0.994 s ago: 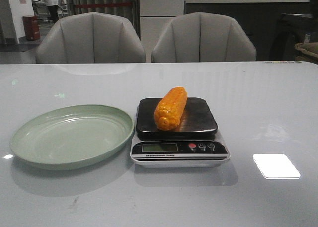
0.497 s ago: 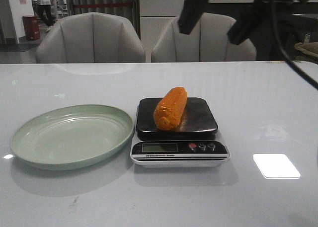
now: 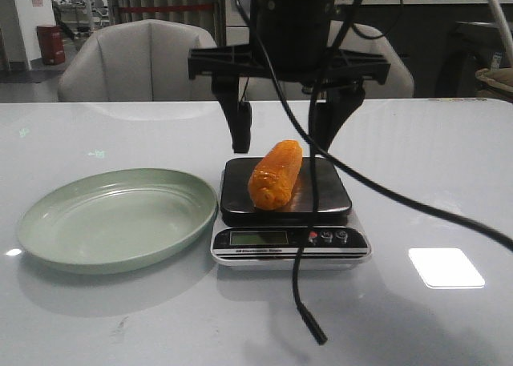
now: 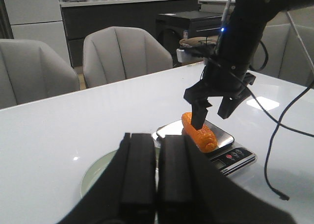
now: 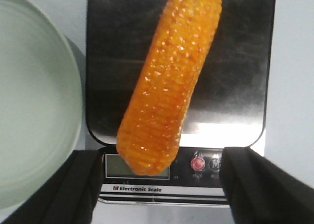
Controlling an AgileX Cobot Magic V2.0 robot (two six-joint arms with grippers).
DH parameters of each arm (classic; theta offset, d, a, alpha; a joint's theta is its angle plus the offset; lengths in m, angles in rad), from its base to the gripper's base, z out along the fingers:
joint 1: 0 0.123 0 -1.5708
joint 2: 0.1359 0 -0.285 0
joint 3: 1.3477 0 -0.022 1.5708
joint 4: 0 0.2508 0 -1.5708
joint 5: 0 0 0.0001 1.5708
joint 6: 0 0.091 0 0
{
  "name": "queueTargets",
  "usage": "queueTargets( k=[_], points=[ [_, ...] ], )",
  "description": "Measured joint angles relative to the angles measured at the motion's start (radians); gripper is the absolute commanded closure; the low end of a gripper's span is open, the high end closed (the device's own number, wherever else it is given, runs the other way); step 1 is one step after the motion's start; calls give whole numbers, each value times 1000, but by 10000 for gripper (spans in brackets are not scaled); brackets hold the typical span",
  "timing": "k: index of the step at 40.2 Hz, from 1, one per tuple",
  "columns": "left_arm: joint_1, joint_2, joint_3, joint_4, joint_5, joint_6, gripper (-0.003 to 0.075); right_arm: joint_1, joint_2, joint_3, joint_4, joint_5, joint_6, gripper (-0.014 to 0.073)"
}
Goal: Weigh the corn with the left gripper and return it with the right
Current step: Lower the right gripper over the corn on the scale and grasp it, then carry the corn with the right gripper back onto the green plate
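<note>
Front view: corn (image 3: 275, 174) lies on the dark steel platform of the kitchen scale (image 3: 285, 191), long axis running near-to-far, tilted a little so the far tip points right. Scale sits at table centre; its display (image 3: 258, 238) and buttons (image 3: 325, 236) face the near edge. Green plate (image 3: 117, 217) stands just left of the scale, rim close to the scale body, nothing on it.

Right gripper (image 3: 284, 134) hangs above the far end of the scale, fingers pointing down, jaws spread wide w/ one finger (image 3: 240, 126) on the left of the cob's far end and one on the right; neither touches the corn. A loose black cable (image 3: 300, 262) drops from the arm across the scale front to the table (image 3: 449, 182).

Right wrist view: corn (image 5: 169, 82) seen from above, centred betw. the two spread fingertips (image 5: 64, 185), gap clearly wider than the cob.

Left wrist view: left gripper (image 4: 156, 175) is held away from the scale, over the table nr. the plate, its two fingers pressed together w/ nothing between them. Corn (image 4: 198, 131) and right gripper (image 4: 213, 111) appear beyond it. Two grey chairs (image 3: 144, 62) stand at the far side of the table
</note>
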Motion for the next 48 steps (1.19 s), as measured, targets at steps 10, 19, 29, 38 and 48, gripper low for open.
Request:
queueTargets(
  k=[10,19,29,38,48],
  points=[
    [0,0,0,0,0,0,606,3,64,-8,2,-31,96,-2],
    [0,0,0,0,0,0,606,3,108,-10,32,-92,104,159],
    [0,0,0,0,0,0,606,3,121,-27,35,-89,106,450],
    [0,0,0,0,0,0,606,42,123,-114,35,-76,83,447],
    [0,0,0,0,0,0,606,168,146,-130,38,-168,15,447]
  ],
)
